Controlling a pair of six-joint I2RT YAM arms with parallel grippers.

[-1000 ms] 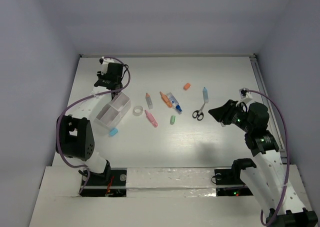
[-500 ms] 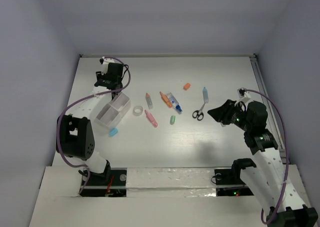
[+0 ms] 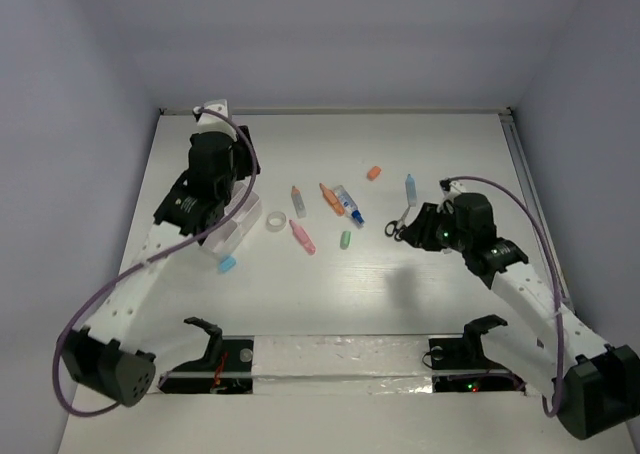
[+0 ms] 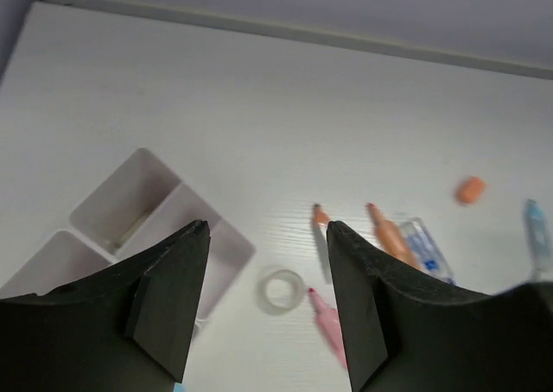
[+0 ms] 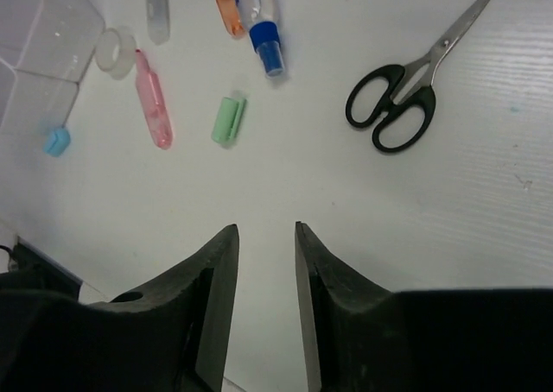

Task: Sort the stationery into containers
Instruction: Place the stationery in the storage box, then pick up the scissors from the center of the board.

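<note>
On my left gripper (image 4: 266, 226) the jaws stand wide and empty, with the containers (image 4: 130, 204) partly behind one finger and one tape ring (image 4: 281, 290) showing between them. On my right gripper (image 5: 264, 228) the jaws are narrowly parted and empty. I count one pair of scissors (image 5: 393, 107) ahead to the right, and one pink marker (image 5: 153, 101) and one green marker cap ahead to the left.

Even, diffuse light from above renders the white table (image 3: 440, 154) bright and gives the enclosing walls a pale lavender cast. In the overhead view a soft, broad shadow lies on the table near the right arm (image 3: 520, 284), while the small items cast only short, faint shadows. In the left wrist view the fingers (image 4: 164, 297) of the left gripper (image 4: 266, 237) read as dark, softly focused masses, and a blurred dark shape smears the lower right corner. The right wrist view is sharpest: the scissors (image 5: 393, 107) and the table's grain are crisp, and the right gripper (image 5: 264, 230) shows a dull sheen along its inner edges.
</note>
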